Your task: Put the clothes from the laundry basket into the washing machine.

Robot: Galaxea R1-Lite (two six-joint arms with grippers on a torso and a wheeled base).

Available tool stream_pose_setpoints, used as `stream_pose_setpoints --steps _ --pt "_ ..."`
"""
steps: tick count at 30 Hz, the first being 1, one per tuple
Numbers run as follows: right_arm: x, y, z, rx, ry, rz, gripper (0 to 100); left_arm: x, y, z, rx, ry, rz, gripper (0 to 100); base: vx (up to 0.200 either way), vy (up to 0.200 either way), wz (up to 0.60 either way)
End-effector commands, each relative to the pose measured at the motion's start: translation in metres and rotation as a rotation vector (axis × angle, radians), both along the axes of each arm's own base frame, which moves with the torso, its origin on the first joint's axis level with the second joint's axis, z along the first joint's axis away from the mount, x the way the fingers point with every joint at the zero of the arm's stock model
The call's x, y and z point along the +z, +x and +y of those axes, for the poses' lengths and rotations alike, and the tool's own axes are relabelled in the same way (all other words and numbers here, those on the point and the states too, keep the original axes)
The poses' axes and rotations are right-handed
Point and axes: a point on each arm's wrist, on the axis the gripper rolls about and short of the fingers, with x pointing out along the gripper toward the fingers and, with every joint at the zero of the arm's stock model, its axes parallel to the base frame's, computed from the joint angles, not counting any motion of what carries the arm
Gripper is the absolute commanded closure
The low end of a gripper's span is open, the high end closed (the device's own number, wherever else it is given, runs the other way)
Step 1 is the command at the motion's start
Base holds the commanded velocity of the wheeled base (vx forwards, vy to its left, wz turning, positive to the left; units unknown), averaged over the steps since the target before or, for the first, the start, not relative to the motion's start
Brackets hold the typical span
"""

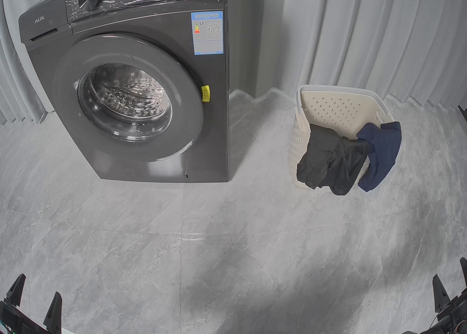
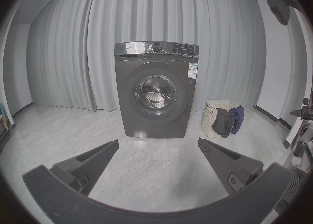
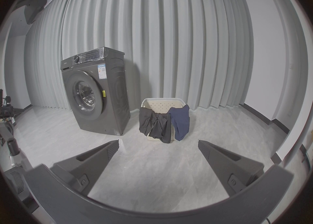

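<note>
A grey front-loading washing machine [image 1: 131,82] [image 2: 156,89] [image 3: 93,90] stands on the floor at the left, its round door closed over the drum. To its right sits a cream laundry basket [image 1: 335,108] [image 2: 213,110] [image 3: 159,104]. A dark grey garment [image 1: 328,159] [image 3: 155,123] and a navy garment [image 1: 382,150] [image 3: 179,120] hang over its front rim. My left gripper [image 1: 34,301] [image 2: 158,146] is open, low at the near left, far from both. My right gripper [image 1: 450,284] [image 3: 158,146] is open at the near right, empty.
Pale pleated curtains [image 1: 350,23] run behind the machine and basket. Grey marble-look floor tiles [image 1: 233,252] stretch between me and them. A dark skirting strip [image 3: 260,117] lines the wall on the right.
</note>
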Motion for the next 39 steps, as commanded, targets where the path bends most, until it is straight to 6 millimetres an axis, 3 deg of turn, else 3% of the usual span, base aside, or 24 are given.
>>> stream_pose_setpoints --steps 1,39 --pt "-0.0053 0.0001 0.0 0.0 0.0 0.001 0 -0.0052 0.0002 -0.0001 0.0 0.0 0.002 0 0.0 0.0 0.0" --pt "-0.0053 0.0001 0.0 0.0 0.0 0.001 0 -0.0052 0.0002 0.0 0.002 -0.003 0.002 0 0.0 -0.189 0.0"
